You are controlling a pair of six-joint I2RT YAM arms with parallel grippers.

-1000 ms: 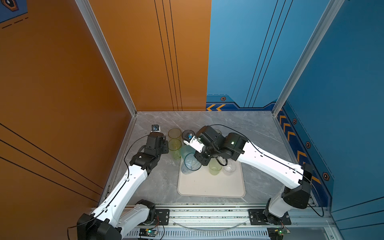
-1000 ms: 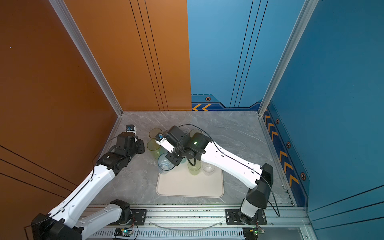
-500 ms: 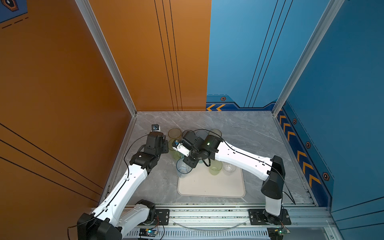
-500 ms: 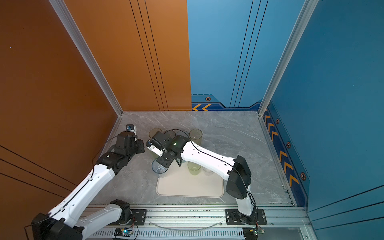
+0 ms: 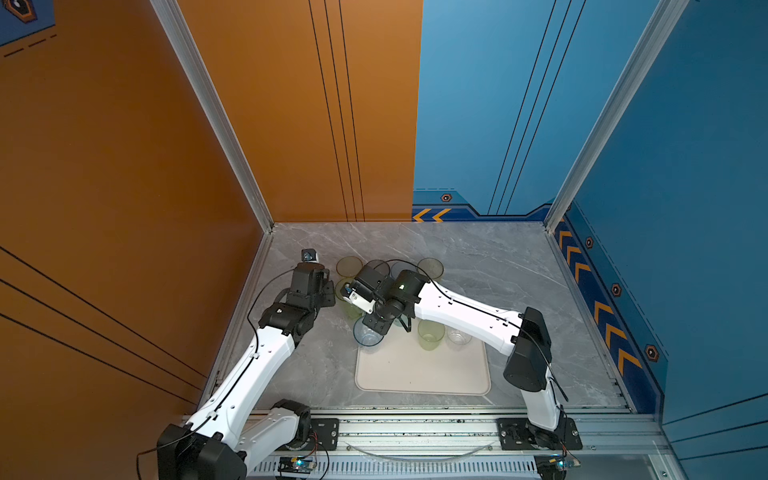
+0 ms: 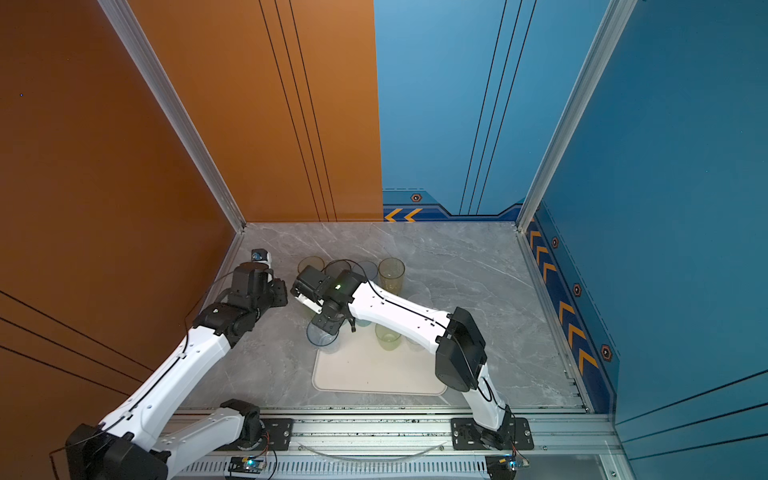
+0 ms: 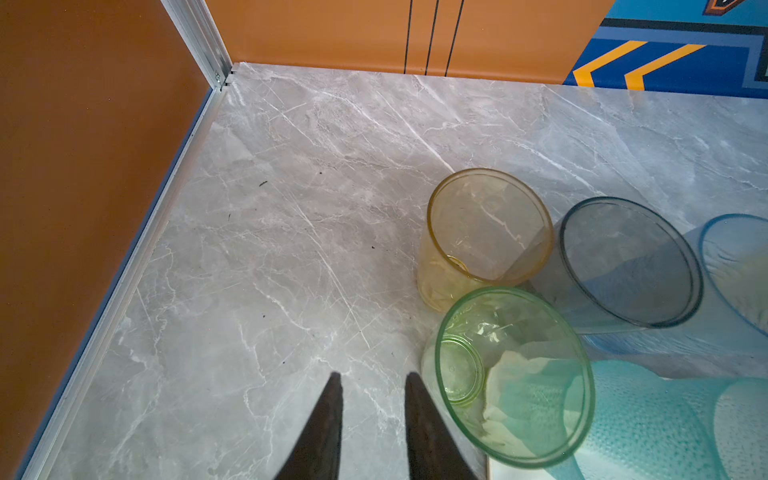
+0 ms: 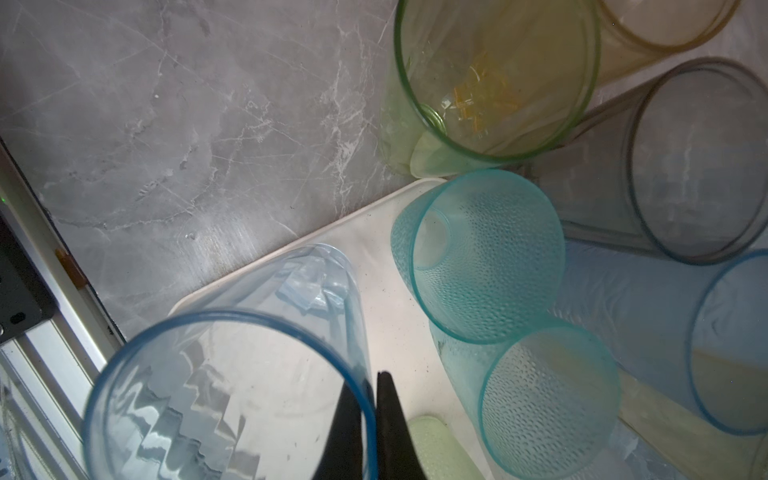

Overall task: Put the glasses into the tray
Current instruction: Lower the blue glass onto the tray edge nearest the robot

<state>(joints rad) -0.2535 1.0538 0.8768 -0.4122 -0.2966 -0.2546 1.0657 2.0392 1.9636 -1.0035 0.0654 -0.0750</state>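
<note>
My right gripper (image 8: 370, 380) is shut on the rim of a tall blue glass (image 8: 291, 282), one finger inside and one outside. The glass stands upright at the far left corner of the cream tray (image 5: 419, 370); both top views show it (image 5: 368, 332) (image 6: 322, 334). Two teal glasses (image 8: 486, 253) stand beside it on the tray. A pale green glass (image 5: 431, 334) and a clear glass (image 5: 458, 337) stand along the tray's far edge. My left gripper (image 7: 372, 376) is open and empty over bare table, just beside a green glass (image 7: 515, 374).
Off the tray behind it stand a yellow glass (image 7: 486, 232), a smoke-grey glass (image 7: 627, 262), another blue one (image 7: 739, 266) and a second yellow one (image 6: 391, 274). The orange wall and metal rail (image 7: 124, 299) close the table's left side.
My right gripper carried the blue glass leftward and down, to the tray's far left corner, and the right arm's elbow swung in. The left arm stayed still.
</note>
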